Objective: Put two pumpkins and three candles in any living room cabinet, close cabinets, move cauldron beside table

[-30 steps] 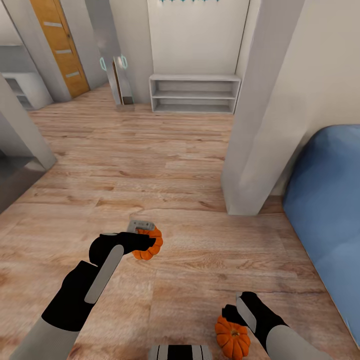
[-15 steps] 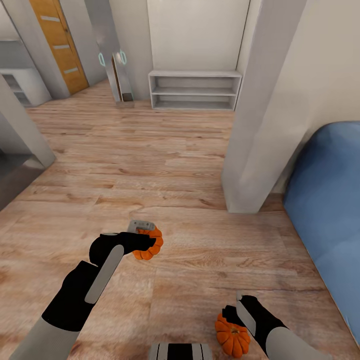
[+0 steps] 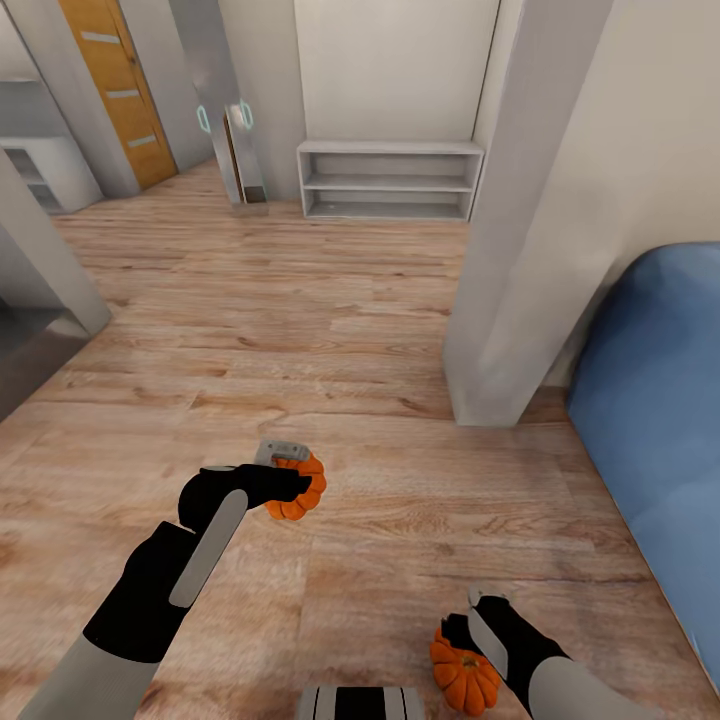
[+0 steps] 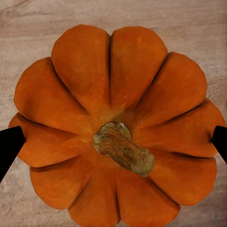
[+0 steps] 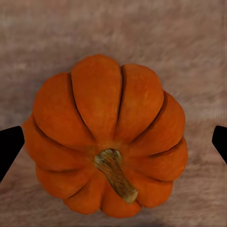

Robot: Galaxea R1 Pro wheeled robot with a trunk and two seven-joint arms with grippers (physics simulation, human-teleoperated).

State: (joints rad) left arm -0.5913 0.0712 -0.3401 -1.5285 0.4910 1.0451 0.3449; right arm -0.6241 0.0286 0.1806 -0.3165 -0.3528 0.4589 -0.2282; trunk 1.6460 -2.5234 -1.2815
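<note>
My left gripper [image 3: 293,482] is shut on one orange ribbed pumpkin [image 3: 300,492], which sits low over the wood floor. In the left wrist view that pumpkin [image 4: 113,127] spans the whole gap, and both black fingertips [image 4: 9,147] press its sides. A second pumpkin [image 3: 464,676] lies at the bottom right, stem up. My right gripper [image 3: 470,632] hovers just over it, open. In the right wrist view this pumpkin [image 5: 106,142] sits between the spread fingertips [image 5: 218,141], with a gap on one side. Candles, cabinet, cauldron and table are out of view.
A white open shelf unit [image 3: 388,180] stands against the far wall. A grey wall corner [image 3: 505,300] juts in at the right, with a blue sofa [image 3: 650,420] beyond it. An orange door [image 3: 105,90] is at the far left. Bare wood floor [image 3: 300,300] lies ahead.
The camera tilted slightly, shifting the whole picture. My right gripper has sunk a little closer to the second pumpkin. The left gripper and its pumpkin have held still.
</note>
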